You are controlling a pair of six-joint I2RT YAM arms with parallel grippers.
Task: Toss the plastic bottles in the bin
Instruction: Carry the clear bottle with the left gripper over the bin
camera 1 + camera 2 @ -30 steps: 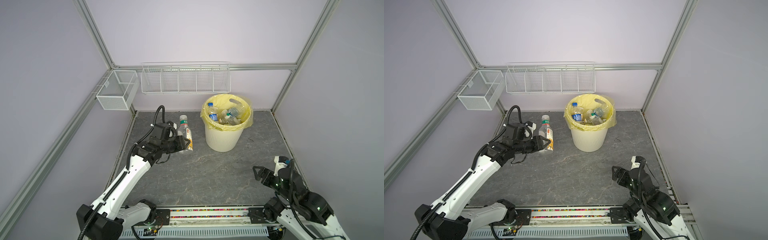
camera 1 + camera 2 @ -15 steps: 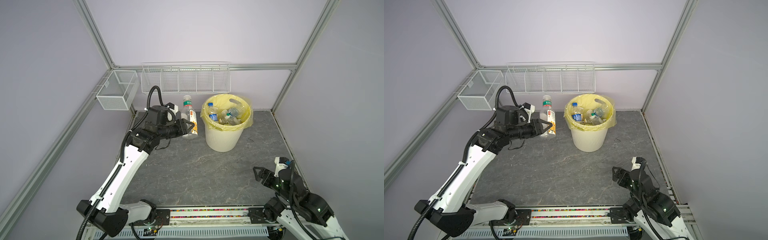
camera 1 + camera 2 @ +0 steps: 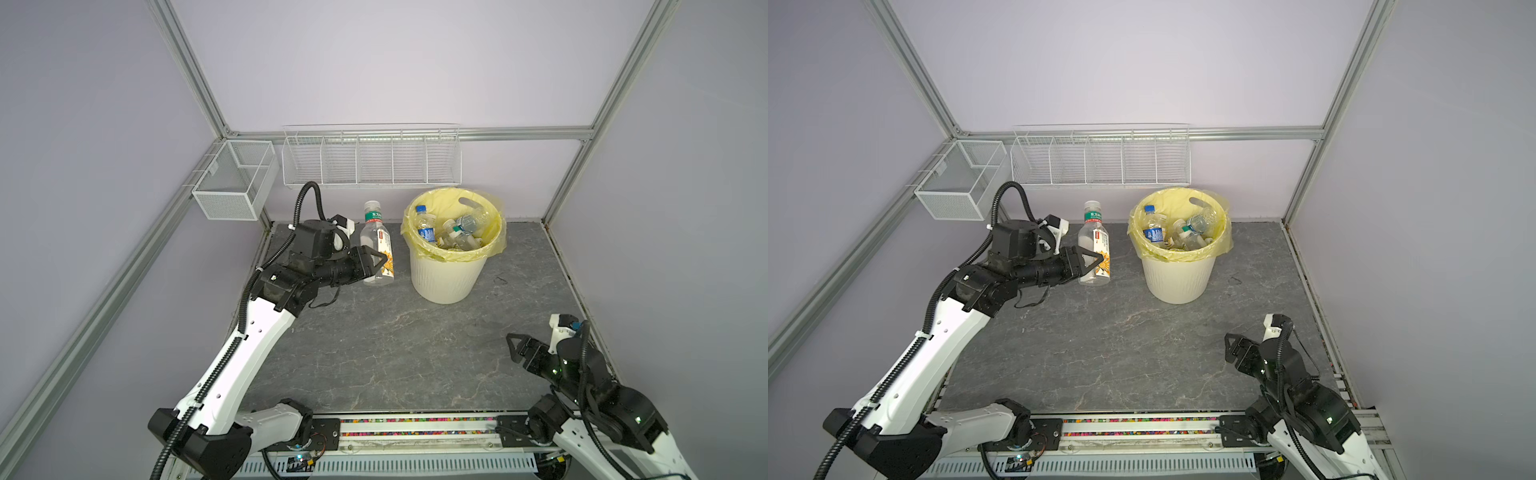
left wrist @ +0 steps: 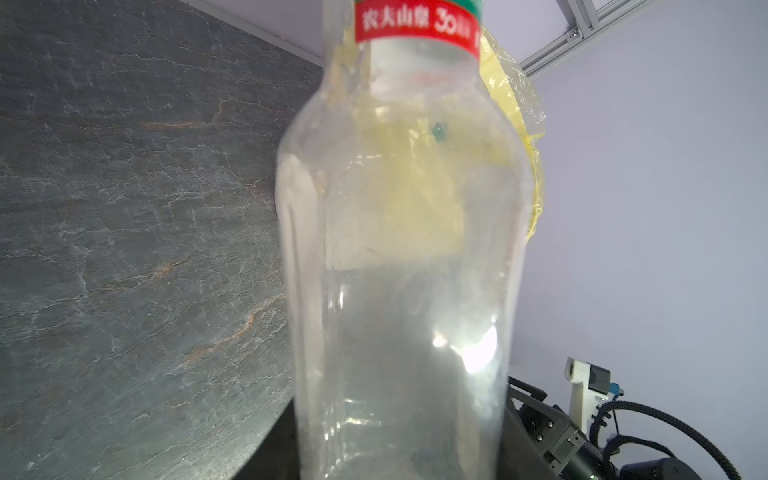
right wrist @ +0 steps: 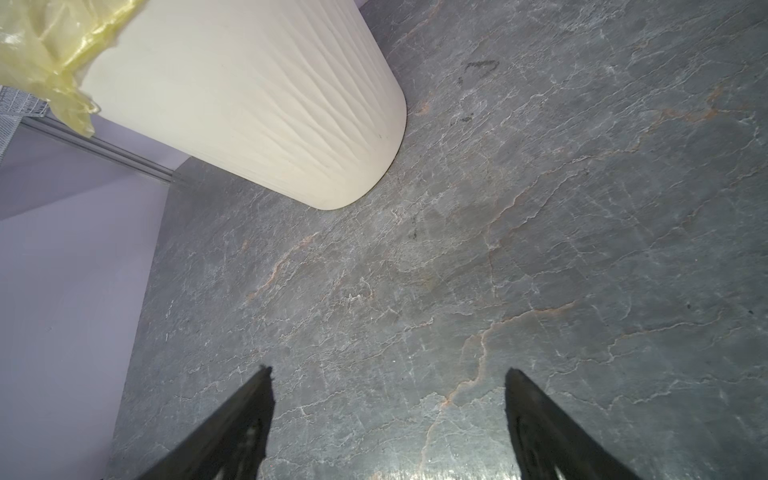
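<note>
A clear, smooth plastic bottle with an orange label is held upright, pinched low by the left gripper, just beside the ribbed cream bin, whose crinkled yellow liner holds other bottles. The left wrist view cuts off its cap. The left arm stretches forward; the right gripper hangs spread.

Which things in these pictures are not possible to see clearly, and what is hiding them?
- Left wrist view: the held bottle fills the middle of the frame; the edge cuts off its cap, and how the left pincer grips it does not show.
- Both top views: upper bottles cover the lower ones in the bin; their number is unclear.
- Right wrist view: the edge cuts off the bin's opening.
</note>
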